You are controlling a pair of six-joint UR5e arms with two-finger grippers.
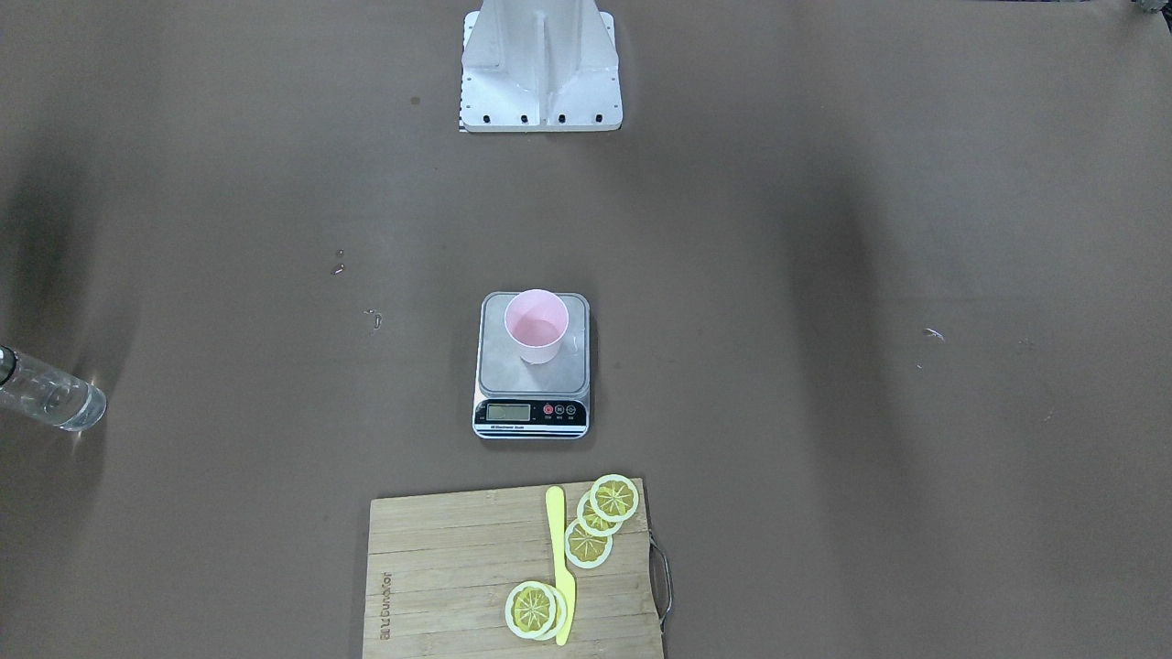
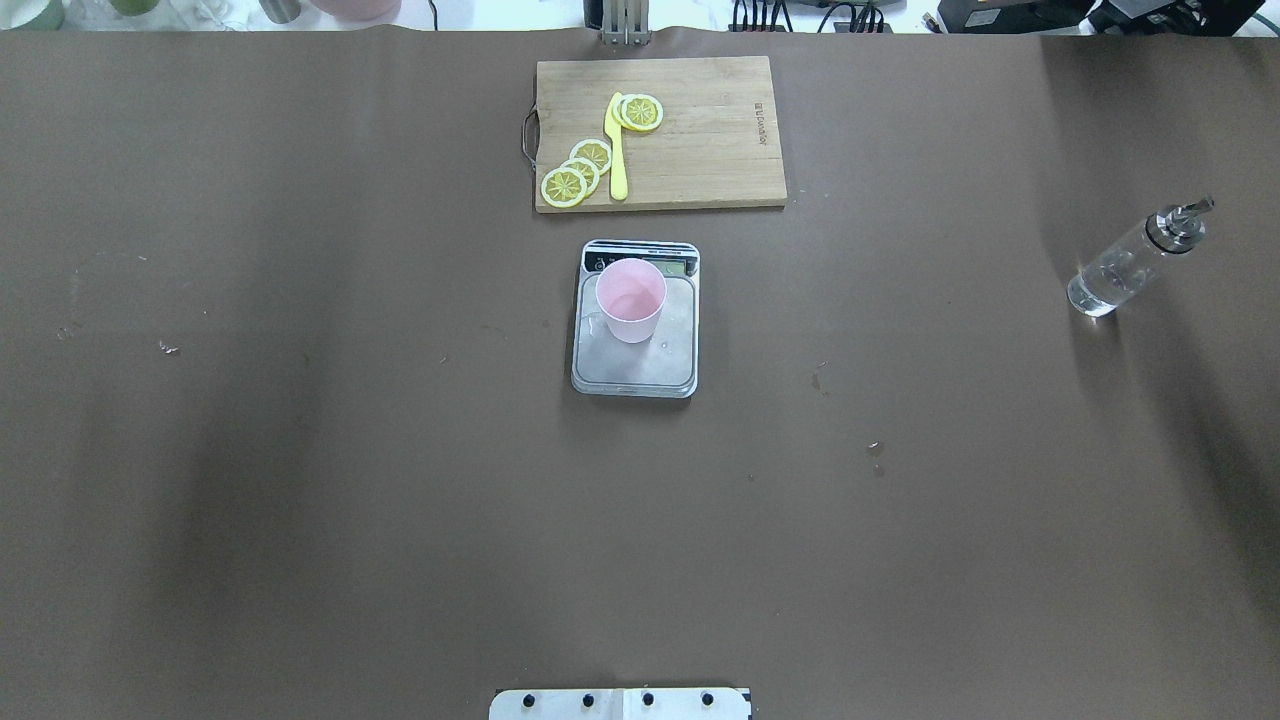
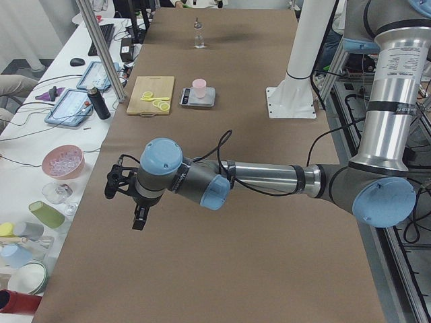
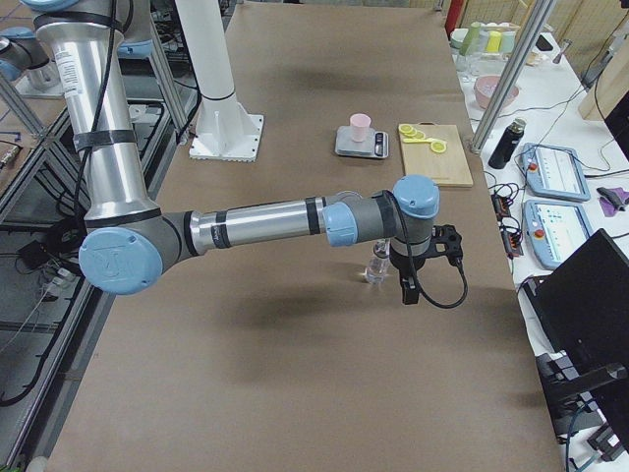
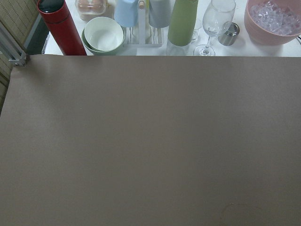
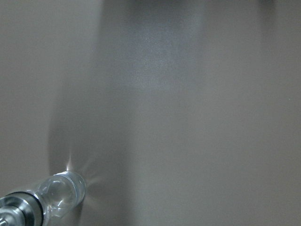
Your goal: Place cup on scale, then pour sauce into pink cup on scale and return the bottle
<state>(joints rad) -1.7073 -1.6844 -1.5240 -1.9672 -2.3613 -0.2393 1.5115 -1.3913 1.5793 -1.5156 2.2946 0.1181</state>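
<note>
The pale pink cup [image 2: 631,298] [image 1: 537,325] stands upright on the scale [image 2: 640,372] [image 1: 513,377] at mid-table. On the robot's right side the clear glass bottle [image 2: 1130,262] [image 1: 50,395] [image 4: 377,264] with its silver spout stands upright on the table, with clear sauce [image 6: 59,195] inside. My right gripper [image 4: 406,290] hangs just beside the bottle and does not hold it; it is open. My left gripper [image 3: 139,219] hovers over bare table far from the scale, and it is open too.
A wooden cutting board [image 2: 700,150] with lemon slices and a yellow knife [image 2: 616,150] lies just beyond the scale. The robot's base plate [image 1: 540,101] is behind the scale. A side bench carries a red flask [image 5: 59,26], a bowl, glasses and tablets.
</note>
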